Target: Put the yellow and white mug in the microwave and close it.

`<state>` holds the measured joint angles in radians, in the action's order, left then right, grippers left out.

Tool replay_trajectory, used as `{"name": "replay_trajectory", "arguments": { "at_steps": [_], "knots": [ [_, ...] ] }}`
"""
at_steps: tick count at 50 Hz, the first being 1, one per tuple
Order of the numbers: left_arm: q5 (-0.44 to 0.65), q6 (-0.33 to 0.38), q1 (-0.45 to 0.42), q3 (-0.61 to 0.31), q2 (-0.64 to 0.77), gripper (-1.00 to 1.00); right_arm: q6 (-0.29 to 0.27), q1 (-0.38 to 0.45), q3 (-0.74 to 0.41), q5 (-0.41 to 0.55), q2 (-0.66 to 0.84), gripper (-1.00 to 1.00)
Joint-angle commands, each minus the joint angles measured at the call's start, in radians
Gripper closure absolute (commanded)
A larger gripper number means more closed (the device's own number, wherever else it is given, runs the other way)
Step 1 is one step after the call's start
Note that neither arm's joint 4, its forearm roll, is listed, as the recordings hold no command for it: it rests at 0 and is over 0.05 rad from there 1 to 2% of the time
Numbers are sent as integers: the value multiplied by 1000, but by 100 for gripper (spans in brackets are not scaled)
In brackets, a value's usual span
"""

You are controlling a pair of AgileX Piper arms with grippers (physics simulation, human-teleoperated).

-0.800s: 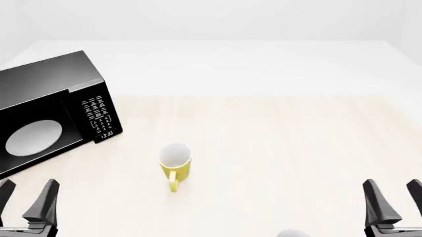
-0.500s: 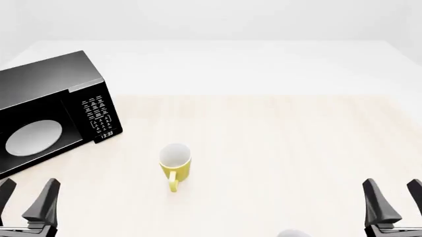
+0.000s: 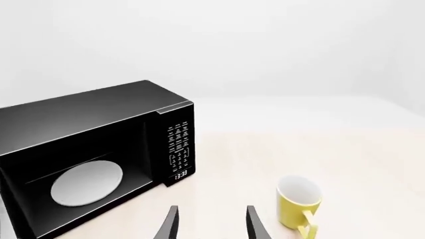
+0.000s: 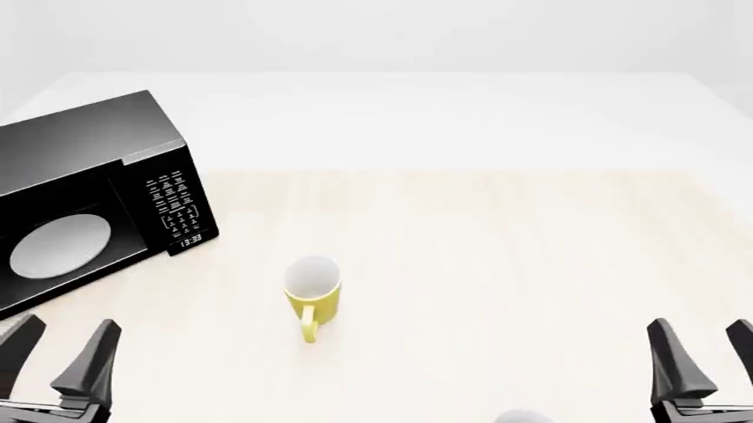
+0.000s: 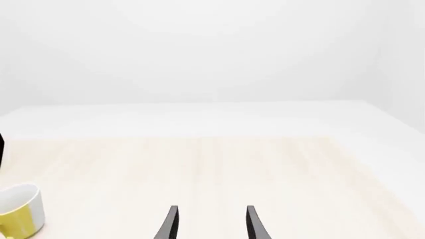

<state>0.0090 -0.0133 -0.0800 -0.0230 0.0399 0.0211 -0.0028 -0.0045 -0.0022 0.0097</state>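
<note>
The yellow and white mug point(image 4: 312, 295) stands upright on the light wooden table, its handle pointing toward the near edge. It also shows in the left wrist view point(image 3: 299, 201) and the right wrist view point(image 5: 20, 211). The black microwave point(image 4: 106, 159) sits at the far left, and its white turntable plate point(image 4: 59, 245) shows in the cavity. I cannot make out its door. My left gripper point(image 4: 56, 357) is open and empty, near the front edge, left of the mug and below the microwave. My right gripper point(image 4: 710, 361) is open and empty at the front right.
A plain white rounded object point(image 4: 524, 416) peeks in at the bottom edge, right of centre. The microwave's keypad and clock point(image 4: 176, 207) face the mug. The wooden tabletop point(image 4: 495, 264) stretches to the right, with a white surface behind it.
</note>
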Motion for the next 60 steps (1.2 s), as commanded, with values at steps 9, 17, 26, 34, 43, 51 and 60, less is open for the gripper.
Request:
{"name": "replay_trajectory", "arguments": {
  "at_steps": [9, 17, 26, 34, 43, 51, 60],
  "knots": [
    [-86, 70, -107, -2, 128, -100, -4, 0, 1, 0, -2, -100],
    [-117, 97, -157, -26, 211, -100, -3, 1, 1, 0, -2, -100],
    [-148, 96, -206, -84, 361, -100, -4, 0, 1, 0, -2, -100],
    [-129, 66, -251, -134, 434, -100, -3, 0, 1, 0, -2, -100],
    [-110, -13, -296, -163, 509, -100, -3, 0, 1, 0, -2, -100],
    [-119, -61, -326, -198, 595, -100, -3, 0, 1, 0, -2, -100],
    [-140, -91, -350, -225, 686, -100, -3, 1, 1, 0, -2, -100]
  ]
}}
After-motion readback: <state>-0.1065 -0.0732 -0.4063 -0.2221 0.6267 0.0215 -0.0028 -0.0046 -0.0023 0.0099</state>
